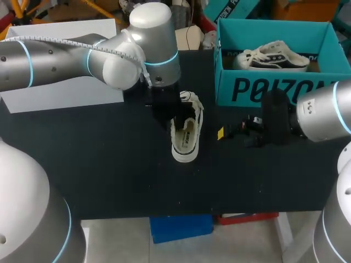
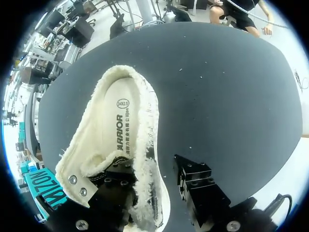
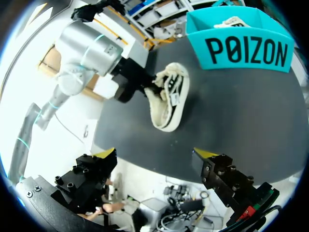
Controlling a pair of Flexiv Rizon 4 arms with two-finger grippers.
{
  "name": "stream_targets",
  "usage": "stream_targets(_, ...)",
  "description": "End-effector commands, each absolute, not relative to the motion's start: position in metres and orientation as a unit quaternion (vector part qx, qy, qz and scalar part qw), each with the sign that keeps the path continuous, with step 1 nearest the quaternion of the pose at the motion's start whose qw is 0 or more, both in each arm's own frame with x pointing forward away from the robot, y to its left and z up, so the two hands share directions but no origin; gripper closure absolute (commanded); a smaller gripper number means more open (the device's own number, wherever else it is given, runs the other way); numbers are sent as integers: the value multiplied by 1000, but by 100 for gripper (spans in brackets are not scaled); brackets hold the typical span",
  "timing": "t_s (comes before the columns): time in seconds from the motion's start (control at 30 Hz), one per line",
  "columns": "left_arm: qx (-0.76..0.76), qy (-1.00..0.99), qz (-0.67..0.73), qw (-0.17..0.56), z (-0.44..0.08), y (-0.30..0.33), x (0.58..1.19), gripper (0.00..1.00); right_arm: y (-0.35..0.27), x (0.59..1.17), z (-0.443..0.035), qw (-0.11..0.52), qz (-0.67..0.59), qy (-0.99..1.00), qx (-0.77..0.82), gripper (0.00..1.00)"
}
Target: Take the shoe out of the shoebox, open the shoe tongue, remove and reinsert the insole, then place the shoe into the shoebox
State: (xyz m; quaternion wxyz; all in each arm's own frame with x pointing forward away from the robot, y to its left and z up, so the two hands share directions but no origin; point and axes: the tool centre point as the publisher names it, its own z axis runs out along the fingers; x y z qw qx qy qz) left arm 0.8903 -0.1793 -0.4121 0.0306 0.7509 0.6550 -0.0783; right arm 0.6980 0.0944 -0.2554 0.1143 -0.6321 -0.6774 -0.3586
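A low shoe (image 1: 185,137) with cream fleece lining lies on the black table, its insole (image 2: 120,121) showing inside. My left gripper (image 1: 167,112) is at the shoe's laced end. One finger (image 2: 113,193) sits inside under the black eyelet flap. The other finger (image 2: 193,181) stands outside, a small gap away from the sole, so the gripper (image 2: 152,166) is open. My right gripper (image 3: 154,157) hangs open and empty to the shoe's right (image 1: 230,131); the shoe (image 3: 169,99) lies ahead of it. The teal shoebox (image 1: 263,87) stands at the back right.
A second shoe (image 1: 271,57) lies inside the shoebox (image 3: 246,48). A white box (image 1: 66,90) sits at the back left. The table's front edge (image 1: 181,211) runs below the shoe.
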Motion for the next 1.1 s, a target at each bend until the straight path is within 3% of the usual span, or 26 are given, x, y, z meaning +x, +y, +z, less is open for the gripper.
stream_targets(0.03,752,655,-68,29,-416,-183,891,65,95,698,-255,114,-358,-677,-633,0)
stream_targets(0.1,752,655,-70,30,-416,-183,894,80,95,698,-255,114,-358,-677,-633,0)
stream_targets(0.13,754,653,-64,29,-416,-183,895,95,95,698,-255,114,-358,-677,-633,0)
stream_targets(0.17,755,652,-60,28,-416,-184,895,100,95,698,-255,114,-358,-677,-633,0)
stream_targets(0.6,765,639,-57,49,-386,-190,895,100,95,698,-255,114,-358,-677,-633,0)
stream_targets(1.1,730,664,-50,154,-250,-178,904,100,95,698,-255,114,-358,-677,-633,0)
